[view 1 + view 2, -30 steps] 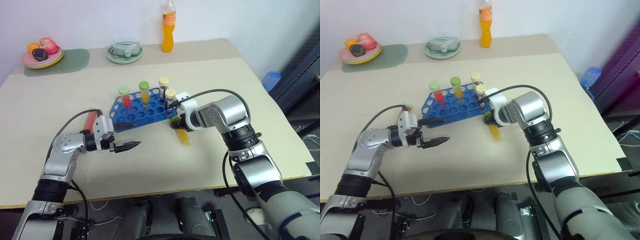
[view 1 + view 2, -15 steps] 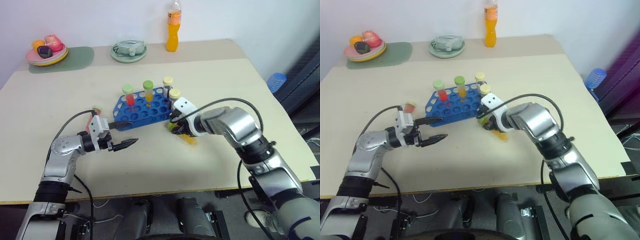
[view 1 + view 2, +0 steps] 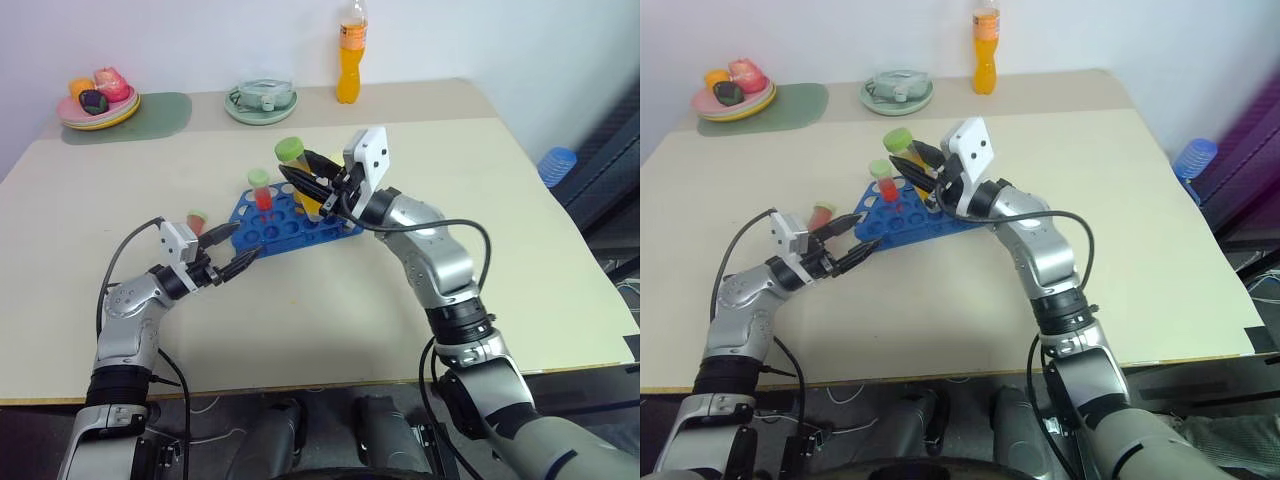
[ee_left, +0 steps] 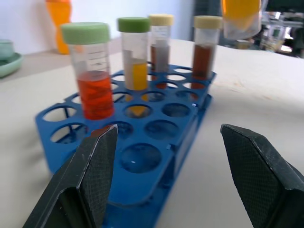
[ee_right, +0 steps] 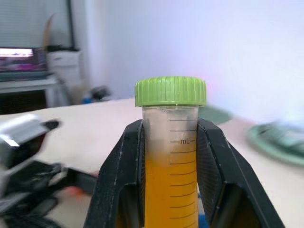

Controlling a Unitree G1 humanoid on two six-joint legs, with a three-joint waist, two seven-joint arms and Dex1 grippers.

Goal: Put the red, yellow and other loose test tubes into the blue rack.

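My right gripper (image 3: 300, 172) is shut on a yellow test tube (image 5: 171, 190) with a green cap. It holds the tube upright in the air, above the blue rack (image 3: 285, 228). The rack (image 4: 156, 142) holds a red tube (image 4: 90, 80), a yellow tube (image 4: 134, 59) and two brown tubes with cream caps (image 4: 205, 50). My left gripper (image 3: 228, 254) is open and empty at the rack's left end, close to it. Another red tube with a pale green cap (image 3: 196, 219) is on the table just behind that gripper.
A tall orange drink bottle (image 3: 351, 60) and a round pale green dish (image 3: 260, 103) stand at the table's far edge. A plate of coloured items (image 3: 97, 103) sits on a green mat at the far left. A blue object (image 3: 556, 162) lies off the table's right side.
My right gripper has lifted the yellow tube from the table beside the rack's right end to above the rack and turned it upright. My left gripper has shifted slightly towards the rack.
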